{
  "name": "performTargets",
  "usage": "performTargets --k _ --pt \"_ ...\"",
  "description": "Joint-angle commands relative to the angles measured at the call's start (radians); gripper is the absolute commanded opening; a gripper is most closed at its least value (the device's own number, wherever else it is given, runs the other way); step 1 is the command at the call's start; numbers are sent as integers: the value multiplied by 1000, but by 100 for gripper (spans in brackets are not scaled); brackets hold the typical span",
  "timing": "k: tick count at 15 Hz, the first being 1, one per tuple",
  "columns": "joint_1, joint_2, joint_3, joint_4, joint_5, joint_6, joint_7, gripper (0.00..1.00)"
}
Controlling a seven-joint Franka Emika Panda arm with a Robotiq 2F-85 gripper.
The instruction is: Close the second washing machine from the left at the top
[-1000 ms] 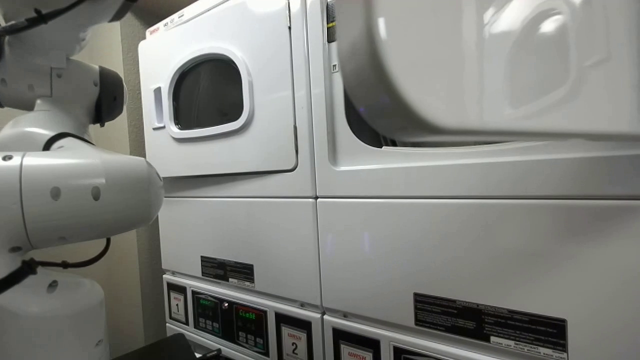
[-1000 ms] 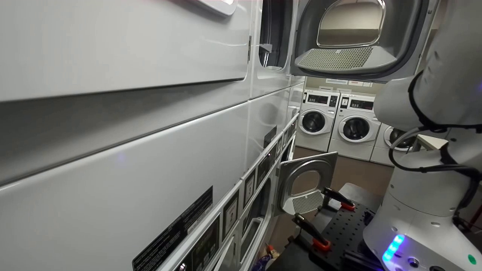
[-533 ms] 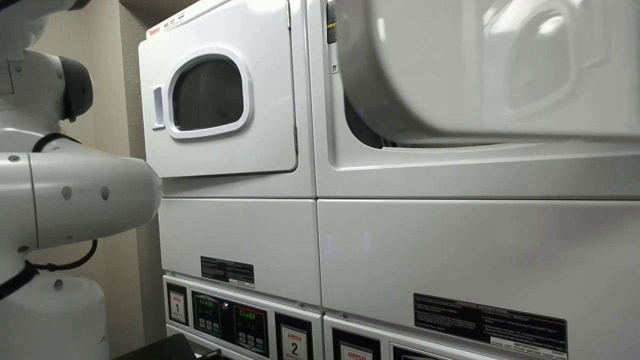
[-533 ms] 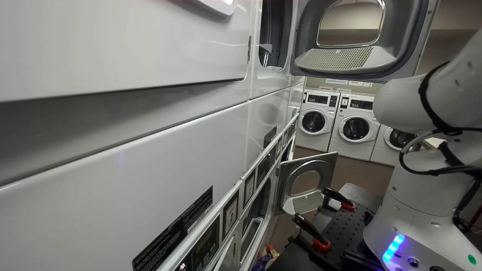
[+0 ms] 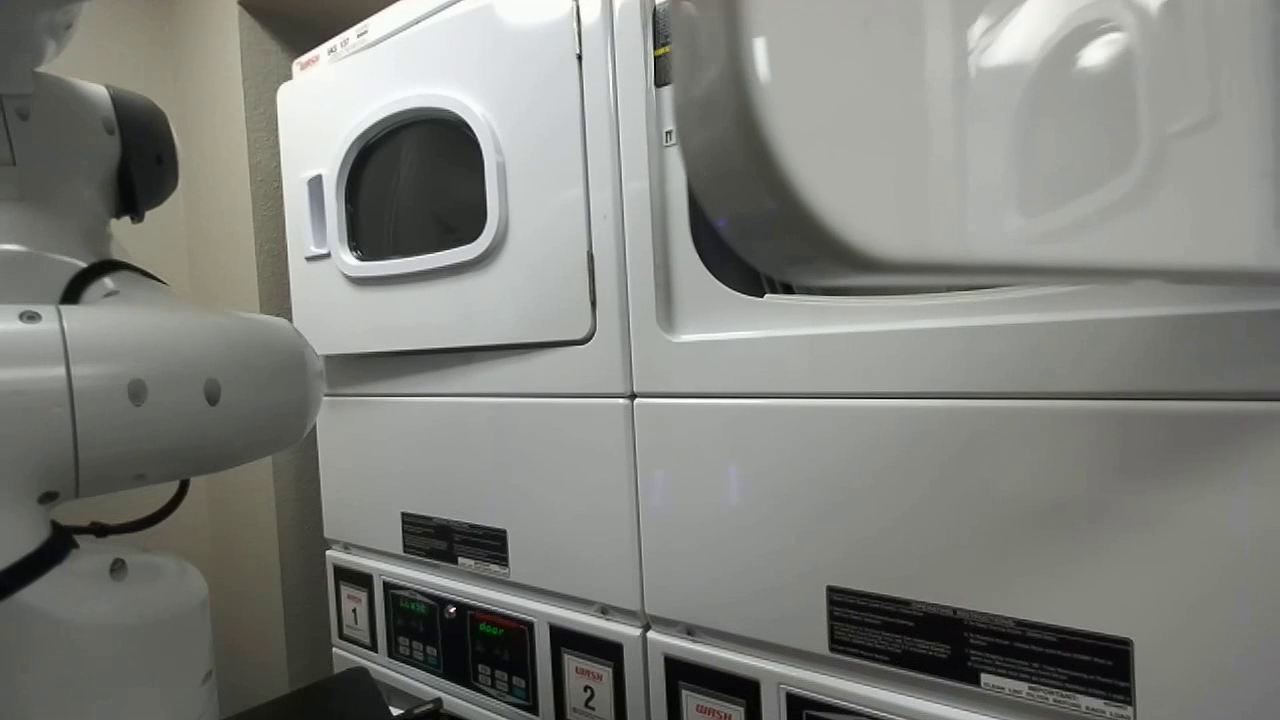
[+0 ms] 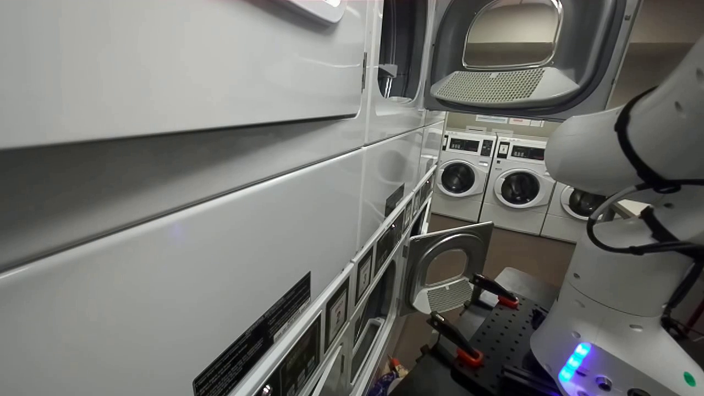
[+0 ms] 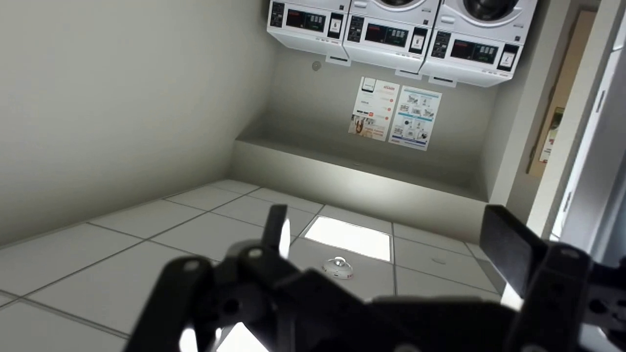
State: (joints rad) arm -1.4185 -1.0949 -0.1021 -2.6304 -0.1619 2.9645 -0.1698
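Observation:
The second washing machine (image 5: 960,345) is a large white unit in the top row. Its big white door (image 5: 900,180) stands wide open in both exterior views. In an exterior view I see the door's inner side (image 6: 451,47), with a mesh screen (image 6: 489,87) and a window, swung out from the dark opening (image 6: 404,49). My gripper (image 7: 389,222) shows in the wrist view only; its black fingers (image 7: 511,247) are wide apart with nothing between them. It is outside both exterior views. The white arm (image 6: 599,148) stands to the right of and below the door, apparently not touching it.
A closed white machine (image 5: 540,290) stands to its left. A lower door (image 6: 451,269) also hangs open near black-and-red clamps (image 6: 467,352) on the robot's black mount (image 6: 489,330). Front-loaders (image 6: 459,176) stand by the far wall. The wrist view shows ceiling panels (image 7: 205,230) and posters (image 7: 374,107).
The upper arm has swung away from the open door, leftward in an exterior view and rightward in an exterior view, then slowed. The door has not moved.

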Motion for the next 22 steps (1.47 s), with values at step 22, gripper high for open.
performTargets --k 22 --pt "733 -242 -189 61 -20 -780 -7 100"
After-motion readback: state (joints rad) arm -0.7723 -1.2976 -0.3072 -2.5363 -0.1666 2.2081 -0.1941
